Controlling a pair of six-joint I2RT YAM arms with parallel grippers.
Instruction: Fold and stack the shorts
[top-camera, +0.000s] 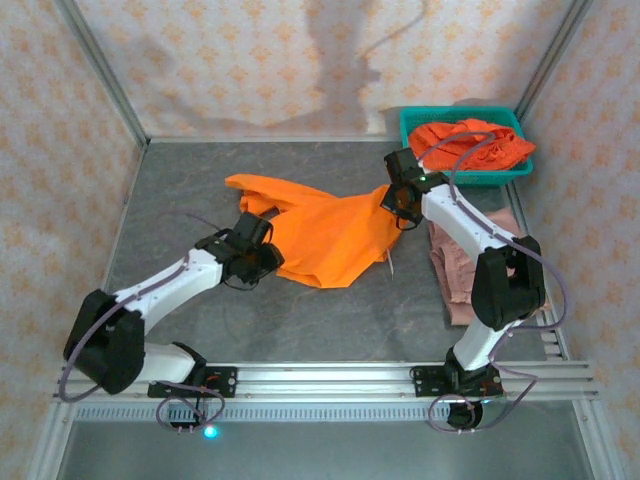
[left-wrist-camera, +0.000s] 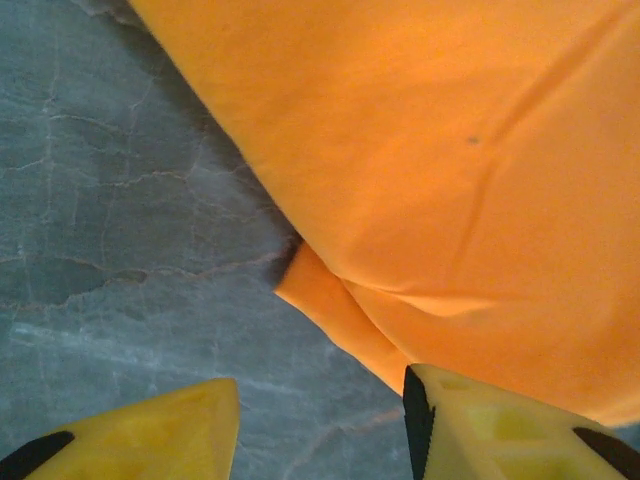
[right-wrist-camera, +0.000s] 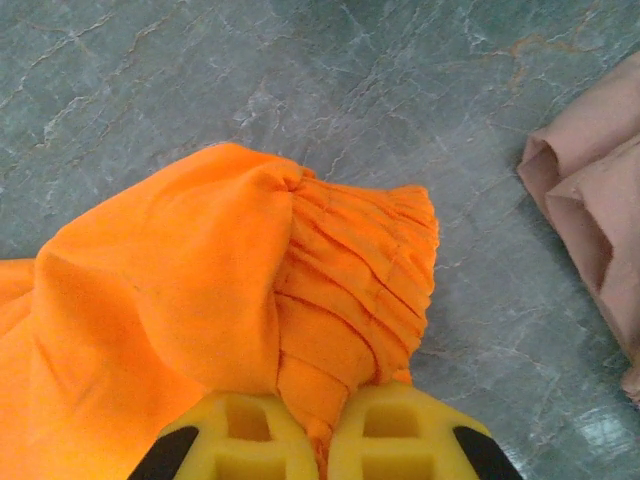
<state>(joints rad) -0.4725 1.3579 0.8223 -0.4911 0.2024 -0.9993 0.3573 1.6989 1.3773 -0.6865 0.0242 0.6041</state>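
Left jaws: part-open, fingers (left-wrist-camera: 150, 430) apart, low over counter (left-wrist-camera: 100, 250). Folded edge of orange shorts (left-wrist-camera: 450, 200) just ahead, not yet in gap, not pinched. Same shorts spread between both jaws. Right jaws: clamped tight on their gathered band. pink shorts (top-camera: 455, 265) flat on counter, just right of right jaws. Teal basket (top-camera: 460, 112) beyond right jaws, other orange shorts (top-camera: 470, 142) heaped inside.

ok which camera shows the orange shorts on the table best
The top external view: the orange shorts lie spread out, almost whole. The right wrist view gives their gathered waistband, pinched in the right gripper; the left wrist view, a folded edge by the open left gripper.
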